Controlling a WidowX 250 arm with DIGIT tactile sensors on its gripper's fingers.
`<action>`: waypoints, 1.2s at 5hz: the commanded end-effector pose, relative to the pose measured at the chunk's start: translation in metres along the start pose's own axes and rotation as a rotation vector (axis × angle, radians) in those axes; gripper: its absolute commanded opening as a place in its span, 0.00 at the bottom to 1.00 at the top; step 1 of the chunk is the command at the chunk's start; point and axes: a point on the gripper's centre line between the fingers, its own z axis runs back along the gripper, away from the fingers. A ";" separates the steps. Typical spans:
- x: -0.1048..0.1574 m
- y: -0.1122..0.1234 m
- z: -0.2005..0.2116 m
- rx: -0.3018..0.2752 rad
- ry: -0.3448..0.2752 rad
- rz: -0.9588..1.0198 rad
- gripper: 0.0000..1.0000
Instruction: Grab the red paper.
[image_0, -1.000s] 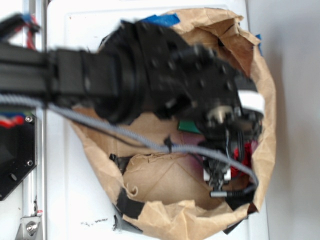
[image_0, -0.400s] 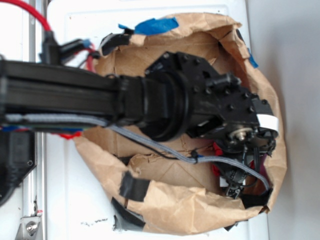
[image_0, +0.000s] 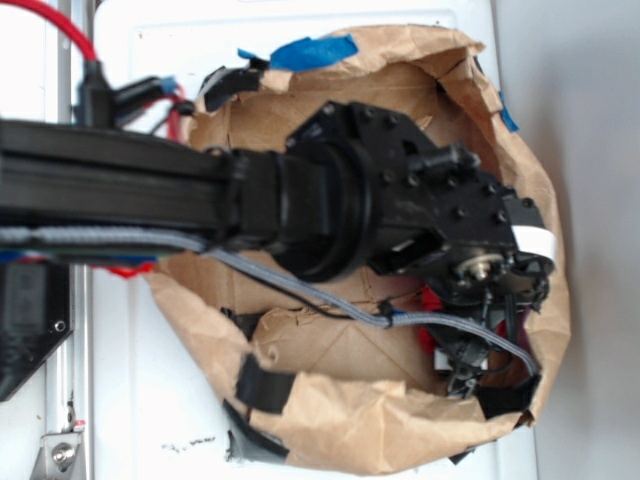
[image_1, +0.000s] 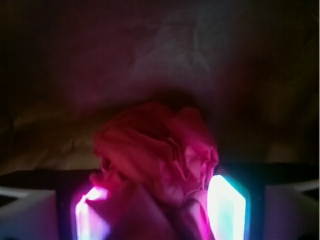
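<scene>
A white counter (image_0: 150, 400) is carrying a big crumpled brown paper bag (image_0: 340, 430) patched with black and blue tape, and the black robot arm (image_0: 120, 190) is reaching in from nine o'clock toward the bag's four o'clock side. Down in that corner the pincer (image_1: 160, 205) is sitting with a glowing finger (image_1: 225, 205) on either side of the red paper (image_1: 160, 150); whether it is clenched on the wad cannot be told, and the exterior view is showing only a red sliver (image_0: 432, 300) beside the wrist.
</scene>
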 end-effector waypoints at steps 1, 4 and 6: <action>-0.028 0.015 0.087 0.025 -0.033 -0.004 0.00; -0.043 0.018 0.187 0.049 0.117 0.215 0.00; -0.046 0.007 0.195 0.093 0.093 0.196 0.00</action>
